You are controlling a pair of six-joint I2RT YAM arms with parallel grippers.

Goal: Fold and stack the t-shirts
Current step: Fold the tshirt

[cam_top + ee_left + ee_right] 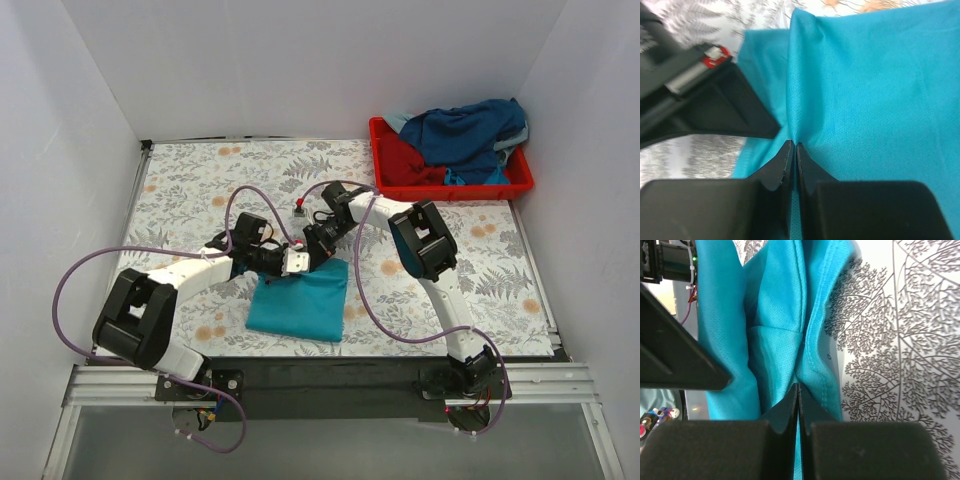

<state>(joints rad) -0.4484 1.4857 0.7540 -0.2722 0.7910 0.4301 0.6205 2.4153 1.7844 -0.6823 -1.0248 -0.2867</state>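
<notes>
A teal-turquoise t-shirt lies partly folded near the table's front middle. My left gripper is shut on a pinch of its far edge; the left wrist view shows the cloth caught between the closed jaws. My right gripper is shut on the same edge right beside it; the right wrist view shows hemmed cloth rising from the closed jaws. The two grippers nearly touch. Navy blue, red and teal shirts lie heaped in the tray.
A red plastic tray stands at the back right corner of the fern-patterned table. White walls close in the left, back and right. Purple cables loop over both arms.
</notes>
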